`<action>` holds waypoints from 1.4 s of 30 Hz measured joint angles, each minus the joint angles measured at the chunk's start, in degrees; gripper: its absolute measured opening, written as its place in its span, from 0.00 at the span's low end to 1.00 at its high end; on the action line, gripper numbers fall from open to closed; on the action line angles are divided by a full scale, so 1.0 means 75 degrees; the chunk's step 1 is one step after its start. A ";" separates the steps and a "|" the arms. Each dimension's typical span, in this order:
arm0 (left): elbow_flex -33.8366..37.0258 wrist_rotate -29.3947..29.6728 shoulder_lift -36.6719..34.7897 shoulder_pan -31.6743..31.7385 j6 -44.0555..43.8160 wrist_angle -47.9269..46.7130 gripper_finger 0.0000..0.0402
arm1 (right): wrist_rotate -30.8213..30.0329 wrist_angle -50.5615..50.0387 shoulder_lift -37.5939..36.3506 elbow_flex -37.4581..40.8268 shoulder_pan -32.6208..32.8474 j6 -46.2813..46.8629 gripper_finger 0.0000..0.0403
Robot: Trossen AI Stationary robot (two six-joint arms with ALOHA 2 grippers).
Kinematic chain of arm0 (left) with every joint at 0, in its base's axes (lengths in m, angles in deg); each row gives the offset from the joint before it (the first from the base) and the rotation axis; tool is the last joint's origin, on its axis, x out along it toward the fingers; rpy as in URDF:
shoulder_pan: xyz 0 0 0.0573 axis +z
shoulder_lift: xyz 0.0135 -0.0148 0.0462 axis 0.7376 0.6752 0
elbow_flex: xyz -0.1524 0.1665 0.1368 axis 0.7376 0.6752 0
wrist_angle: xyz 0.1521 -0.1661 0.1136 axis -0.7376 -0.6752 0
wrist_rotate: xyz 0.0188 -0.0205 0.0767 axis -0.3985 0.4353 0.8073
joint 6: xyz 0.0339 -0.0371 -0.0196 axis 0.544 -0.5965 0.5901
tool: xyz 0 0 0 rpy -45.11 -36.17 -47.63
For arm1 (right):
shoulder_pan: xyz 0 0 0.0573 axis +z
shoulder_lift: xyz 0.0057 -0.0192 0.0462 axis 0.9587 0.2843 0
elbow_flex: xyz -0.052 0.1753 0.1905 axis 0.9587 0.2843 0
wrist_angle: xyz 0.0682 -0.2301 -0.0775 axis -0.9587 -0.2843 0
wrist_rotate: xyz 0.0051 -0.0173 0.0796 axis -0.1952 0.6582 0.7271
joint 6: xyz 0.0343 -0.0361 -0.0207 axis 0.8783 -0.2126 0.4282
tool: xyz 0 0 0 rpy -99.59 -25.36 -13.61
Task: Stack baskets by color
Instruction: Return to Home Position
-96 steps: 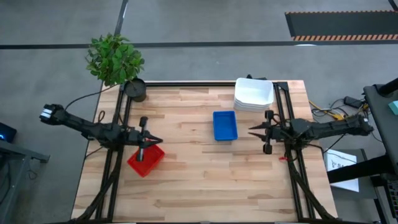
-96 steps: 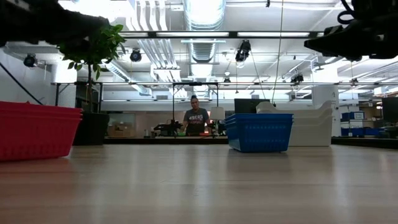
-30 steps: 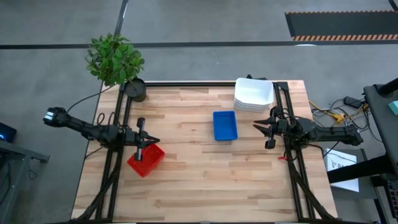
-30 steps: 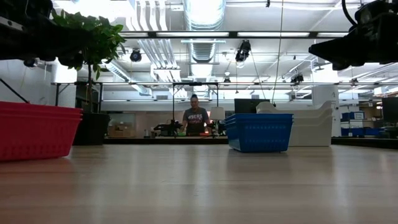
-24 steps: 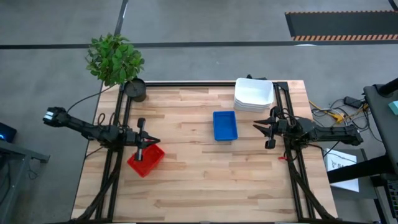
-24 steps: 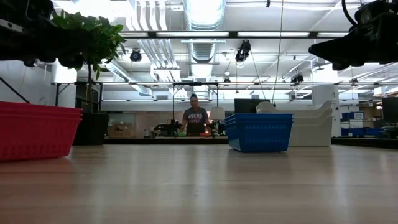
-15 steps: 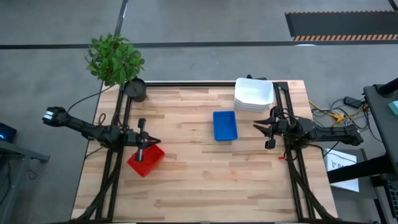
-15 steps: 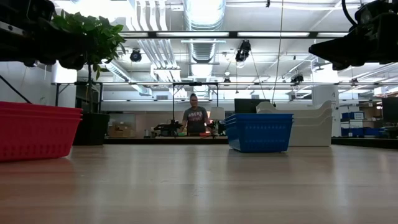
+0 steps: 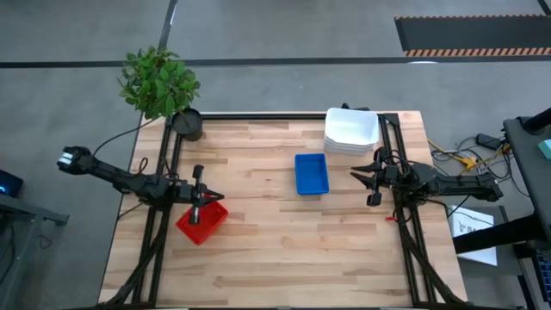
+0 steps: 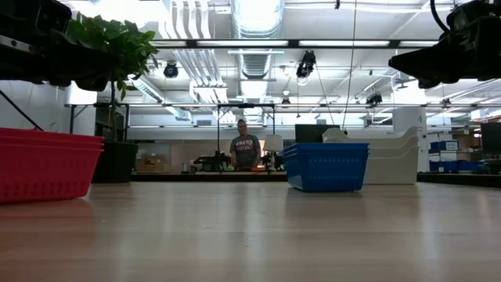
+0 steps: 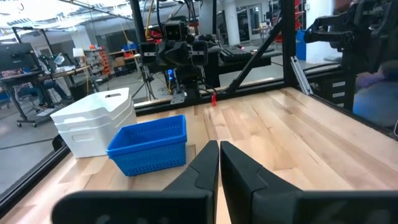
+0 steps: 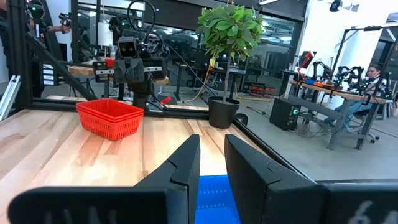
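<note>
Baskets sorted into three stacks: red stack [image 9: 202, 221] near left edge of table [image 9: 284, 250], blue stack [image 9: 311, 174] mid-table, white stack [image 9: 351, 132] at back right corner. Left gripper [image 9: 215, 197] over red stack, fingers together, empty. Right gripper [image 9: 355, 179] near right edge, well apart from blue stack, fingers slightly apart, empty. Potted plant [image 9: 188, 123] at back left corner.

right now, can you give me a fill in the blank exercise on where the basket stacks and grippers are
The plastic baskets form ___ single-colour stacks on the wooden table. The blue rectangular stack stands between the red stack and the ___ rounded-corner stack. The gripper nearest the red stack belongs to the ___ arm. The right gripper points toward the ___ stack.
Missing: three; white; left; blue
</note>
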 joint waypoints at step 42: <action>0.0003 -0.0003 0.2352 0.0000 0.0000 0.0002 0.00 | 0.0000 -0.0002 0.0000 -0.0002 0.0000 0.0000 0.17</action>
